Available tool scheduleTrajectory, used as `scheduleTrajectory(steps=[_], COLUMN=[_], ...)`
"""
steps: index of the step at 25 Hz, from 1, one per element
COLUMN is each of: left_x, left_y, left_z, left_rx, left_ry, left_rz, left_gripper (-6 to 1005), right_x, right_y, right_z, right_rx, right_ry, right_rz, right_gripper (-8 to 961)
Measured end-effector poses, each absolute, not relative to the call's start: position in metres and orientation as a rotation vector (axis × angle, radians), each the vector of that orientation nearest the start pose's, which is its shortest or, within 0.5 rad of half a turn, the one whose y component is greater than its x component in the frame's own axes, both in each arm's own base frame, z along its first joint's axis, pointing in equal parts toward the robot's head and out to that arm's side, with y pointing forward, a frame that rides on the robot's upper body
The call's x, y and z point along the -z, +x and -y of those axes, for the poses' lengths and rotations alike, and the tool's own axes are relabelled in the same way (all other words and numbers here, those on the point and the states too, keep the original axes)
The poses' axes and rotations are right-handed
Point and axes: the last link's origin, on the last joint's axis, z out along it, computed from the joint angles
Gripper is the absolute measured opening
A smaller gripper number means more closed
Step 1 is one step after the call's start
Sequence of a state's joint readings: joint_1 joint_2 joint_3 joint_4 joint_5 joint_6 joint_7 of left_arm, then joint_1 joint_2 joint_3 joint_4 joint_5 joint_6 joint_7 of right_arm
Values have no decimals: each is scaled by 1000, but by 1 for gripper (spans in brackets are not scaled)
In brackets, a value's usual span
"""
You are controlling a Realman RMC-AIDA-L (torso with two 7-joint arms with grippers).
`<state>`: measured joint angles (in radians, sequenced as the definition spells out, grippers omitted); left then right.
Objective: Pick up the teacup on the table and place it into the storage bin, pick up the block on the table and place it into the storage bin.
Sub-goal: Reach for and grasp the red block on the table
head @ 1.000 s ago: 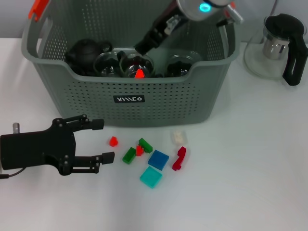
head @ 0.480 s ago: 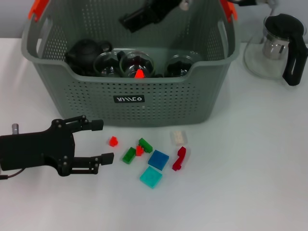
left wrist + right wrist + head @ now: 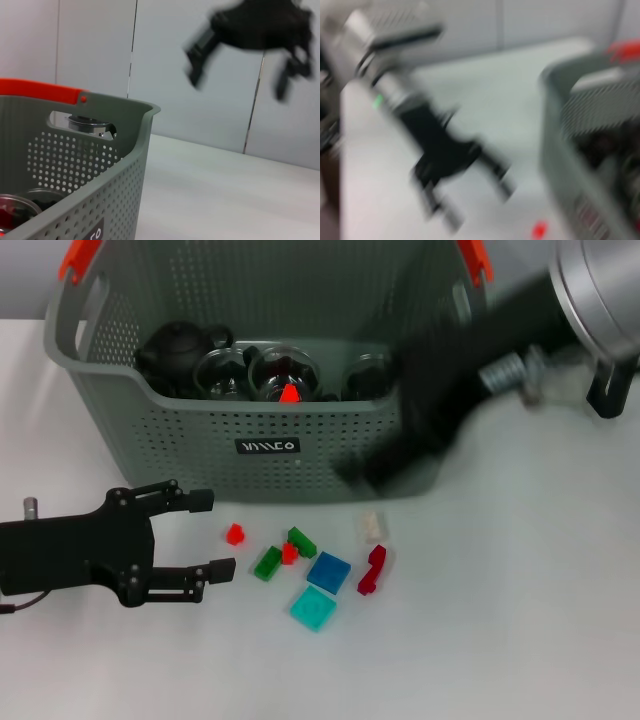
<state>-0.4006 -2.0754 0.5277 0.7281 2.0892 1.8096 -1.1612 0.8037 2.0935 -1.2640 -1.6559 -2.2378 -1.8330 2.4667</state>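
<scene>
1. My right gripper (image 3: 365, 470) is a dark smear low against the front wall of the large grey-green perforated storage bin (image 3: 130, 415) with orange handle ends; I cannot tell how its jaws stand, or whether they carry anything.
2. My left gripper (image 3: 215, 533) hovers over the white table (image 3: 520, 630), fingers apart and empty, just beside the small red block (image 3: 235, 533).
3. The glass teacups (image 3: 285, 375) sit inside the bin beside a black teapot (image 3: 175, 345); the blocks lie loose in front of it — green (image 3: 267, 562), blue (image 3: 329, 571), teal (image 3: 314, 608), dark red (image 3: 372, 569), pale (image 3: 372, 526).
4. Risk, as I judge it: at this speed the right arm could clip the bin wall and shove it, or sweep the pale block away.
5. The blocks are small and bunched — a closing grip could scatter neighbours.
6. Both arms converging here could collide.
</scene>
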Motion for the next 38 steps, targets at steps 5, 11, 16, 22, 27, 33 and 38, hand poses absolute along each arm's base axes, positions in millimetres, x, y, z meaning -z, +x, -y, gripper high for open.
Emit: scheduleTrajectory(steps=[5,11,16,22,27,33,38], left_x=[-27,-27,-28,-27,-27,-27,-26], left_y=[-293,-293,-293,-293,-294,-295,-294], left_z=[-275,-276,-276,-276,-276,-275,-276], left_rx=[755,746,741,735,731,732,733], left_ry=[-2753,-2751,-2757,-2762,-2760,-2758,-2760], left_rz=[413,407,397,395,400,402,402], left_gripper=[872,872,872,872,872,873,873], right_x=[-31,-11,20,50,71,89,100], right_y=[60,86,99,102,103,112,115], right_z=[-312,-316,-332,-348,-352,-356,-353], right_rx=[274,459,609,704,739,768,783], right_ry=[-3065,-3031,-2986,-2930,-2888,-2836,-2809], right_rz=[-424,-612,-735,-738,-679,-669,-628], right_gripper=[942,945,944,943,941,940,941])
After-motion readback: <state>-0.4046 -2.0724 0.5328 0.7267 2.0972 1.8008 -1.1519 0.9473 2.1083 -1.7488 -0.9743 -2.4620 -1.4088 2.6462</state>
